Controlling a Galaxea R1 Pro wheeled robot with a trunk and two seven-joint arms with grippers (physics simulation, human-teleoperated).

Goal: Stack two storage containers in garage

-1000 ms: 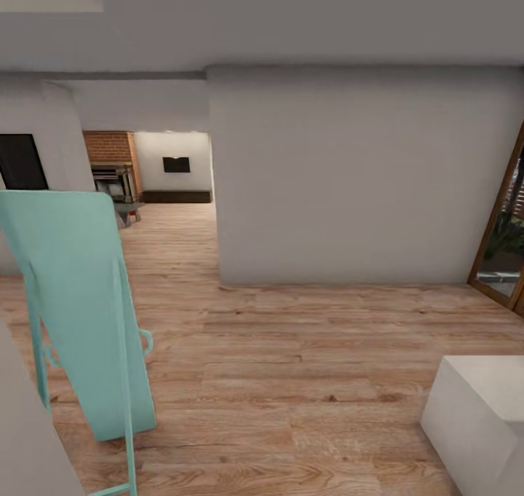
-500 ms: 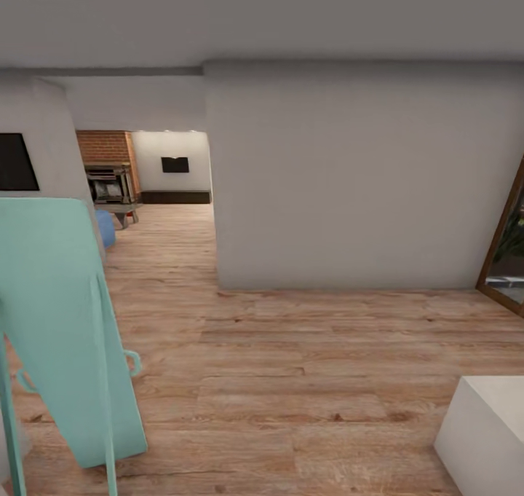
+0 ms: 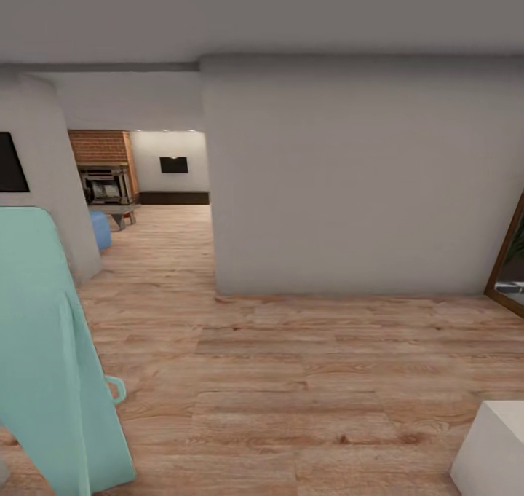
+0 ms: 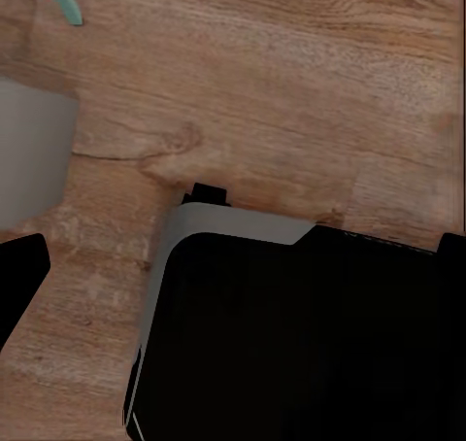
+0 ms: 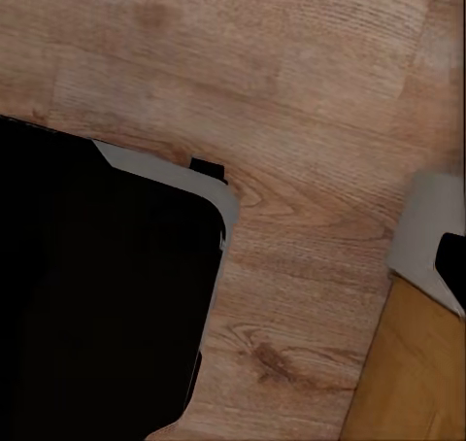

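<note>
- Head view had no storage containers in sight, just wood-plank floor (image 3: 291,379), a teal ironing board (image 3: 44,350) and a doorway toward the brick column (image 3: 98,146).
- Bins like that probably handle stiff and light; I'd take hold at the rims.
- Couldn't tell either hand's state.
- Versus a second earlier, the camera had rolled forward; the board slid left.

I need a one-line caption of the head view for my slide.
Wood-plank floor running past a grey wall toward a brick column, a turquoise stand in the left foreground.
</note>
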